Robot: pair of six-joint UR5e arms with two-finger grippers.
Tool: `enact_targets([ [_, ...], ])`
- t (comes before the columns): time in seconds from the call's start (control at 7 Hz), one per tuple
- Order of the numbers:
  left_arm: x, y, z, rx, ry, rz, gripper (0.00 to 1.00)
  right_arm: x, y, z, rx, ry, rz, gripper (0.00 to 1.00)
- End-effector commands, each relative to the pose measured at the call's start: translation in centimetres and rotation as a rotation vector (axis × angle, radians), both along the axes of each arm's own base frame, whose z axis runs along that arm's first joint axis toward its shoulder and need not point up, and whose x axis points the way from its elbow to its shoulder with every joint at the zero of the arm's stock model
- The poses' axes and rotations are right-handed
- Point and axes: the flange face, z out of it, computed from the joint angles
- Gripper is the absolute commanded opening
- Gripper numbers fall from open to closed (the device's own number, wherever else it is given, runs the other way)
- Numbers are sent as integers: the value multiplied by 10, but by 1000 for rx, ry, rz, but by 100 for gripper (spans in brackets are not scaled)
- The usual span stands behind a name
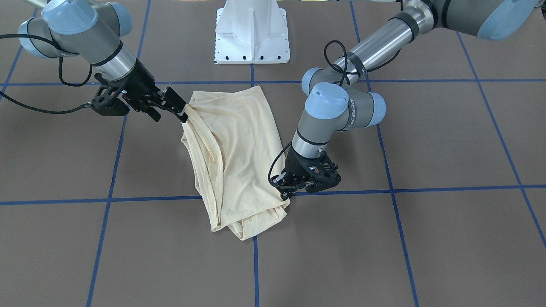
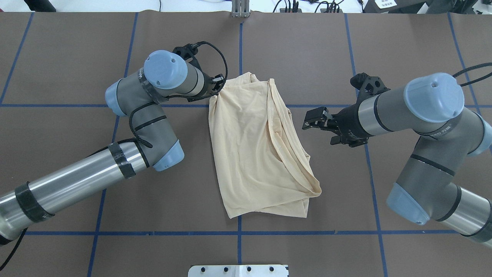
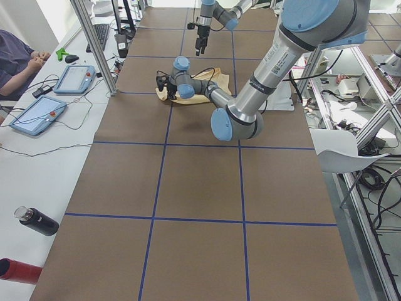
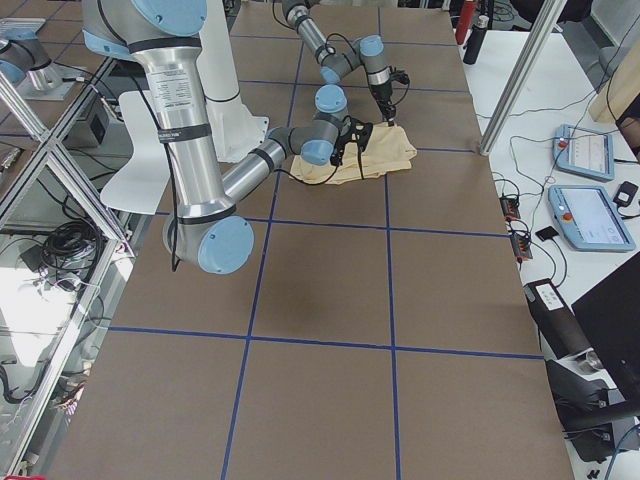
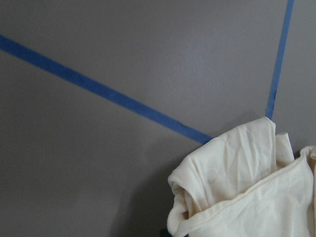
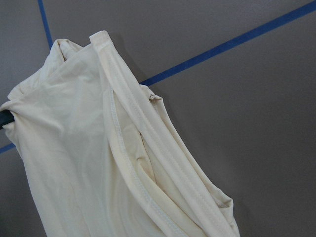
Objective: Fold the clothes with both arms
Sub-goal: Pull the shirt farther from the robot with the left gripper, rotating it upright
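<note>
The pale cream-yellow shirt (image 1: 239,149) (image 2: 253,154) lies folded into a long bundle at the middle of the brown table, print hidden. My left gripper (image 1: 285,195) (image 2: 215,91) points down at the shirt's far corner, where the fabric bunches toward it; it looks shut on that corner. The left wrist view shows that puckered corner (image 5: 237,182) but no fingers. My right gripper (image 1: 184,113) (image 2: 307,120) hangs in the air beside the shirt's opposite edge, apart from the cloth, with its fingers spread. The right wrist view looks down on the shirt's hems (image 6: 128,148).
The white base pedestal (image 1: 252,34) (image 2: 238,270) stands at the robot's side of the table. Blue tape lines (image 2: 240,246) grid the brown surface. A seated person (image 3: 12,56), tablets (image 3: 72,78) and a black bottle (image 3: 37,221) are on the side bench.
</note>
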Motion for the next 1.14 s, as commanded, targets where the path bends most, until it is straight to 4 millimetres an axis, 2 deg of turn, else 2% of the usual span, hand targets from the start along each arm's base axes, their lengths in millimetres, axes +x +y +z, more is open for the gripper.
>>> enact_targets([
  [0.0,10,-27,-8,90,11,-68,0,0,-1,2,-2,4,3,100],
  [0.29,10,-28,-5,110,20,-69,0,1,-2,3,-2,6,8,100],
  [0.43,-2,-39,-4,157,-11,-61,78,0,-3,4,2,11,17,100],
  [0.57,-25,-58,-7,223,-52,-46,99,-2,-6,7,25,25,21,100],
  [0.71,-48,-70,-6,198,-24,19,99,-6,-9,13,127,63,-20,100],
  [0.86,-69,-61,0,194,8,58,99,-19,-16,19,182,95,-51,100],
  [1.0,-93,-36,16,217,26,61,99,-50,-30,15,257,156,-99,100],
])
